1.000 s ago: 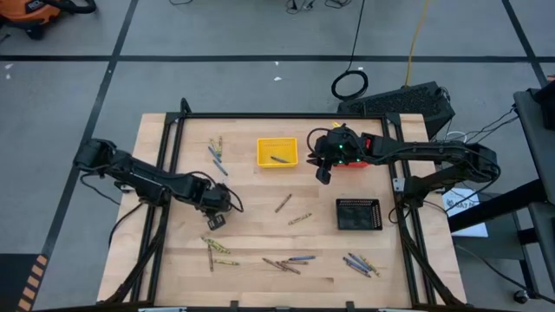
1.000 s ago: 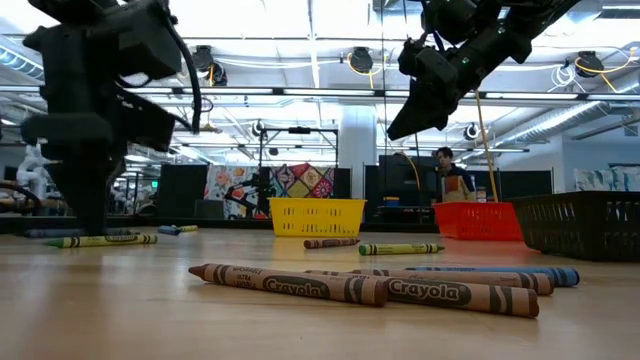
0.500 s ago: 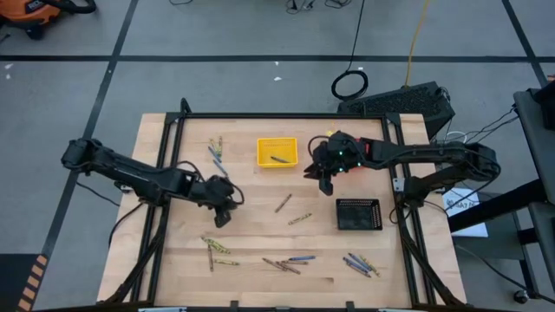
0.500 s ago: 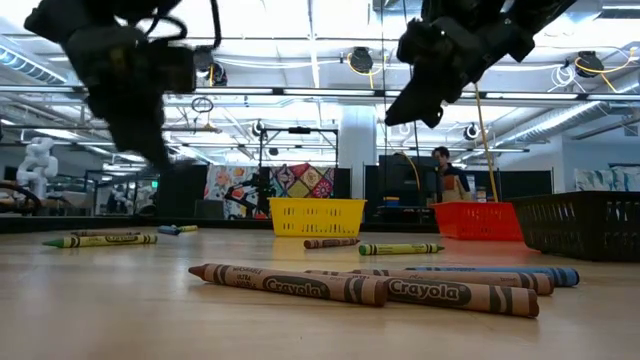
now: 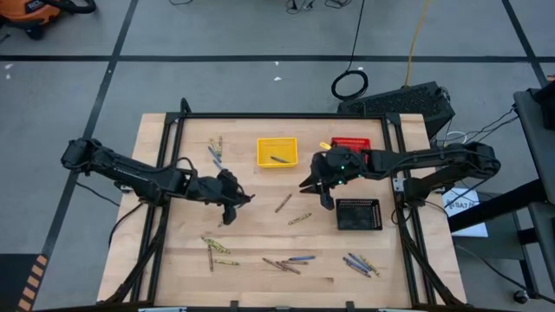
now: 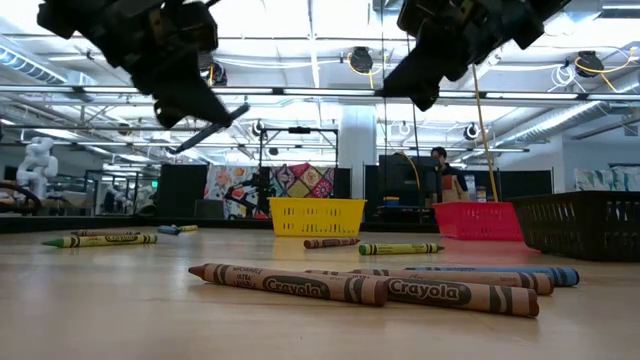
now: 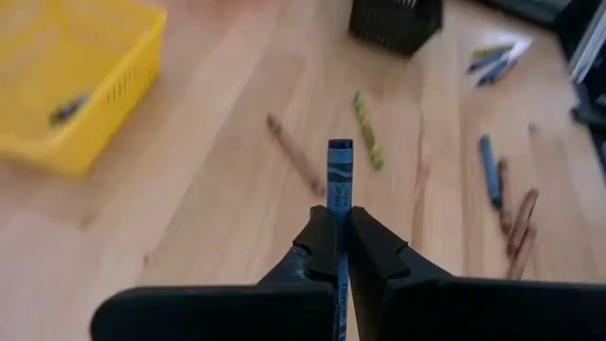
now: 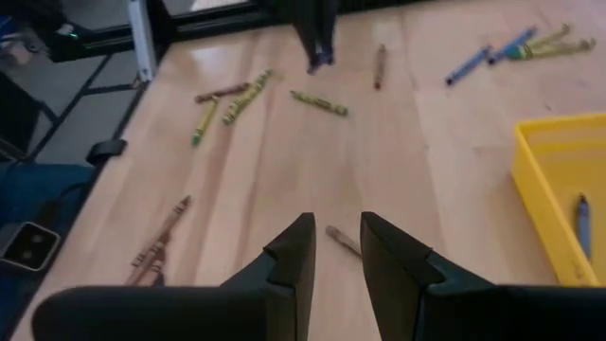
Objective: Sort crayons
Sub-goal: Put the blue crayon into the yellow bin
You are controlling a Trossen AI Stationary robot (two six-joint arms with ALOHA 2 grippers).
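Left gripper [image 7: 339, 248] clenched on blue crayon [image 7: 339, 175], aloft mid-tabletop; carry level to yellow basket [image 5: 277, 152], release low inside rim; right gripper [image 8: 336, 248] hovers, parted, empty.

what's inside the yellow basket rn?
One dark blue-grey crayon lies on the floor of the yellow basket; nothing else shows inside. The high view covers the whole interior, so nothing is hidden.

The blue crayon [image 7: 339, 204] is visible in the clamp of the left gripper [image 7: 339, 248], its label unreadable (motion blur), and the item in the yellow basket [image 7: 57, 142] is too smeared to identify.
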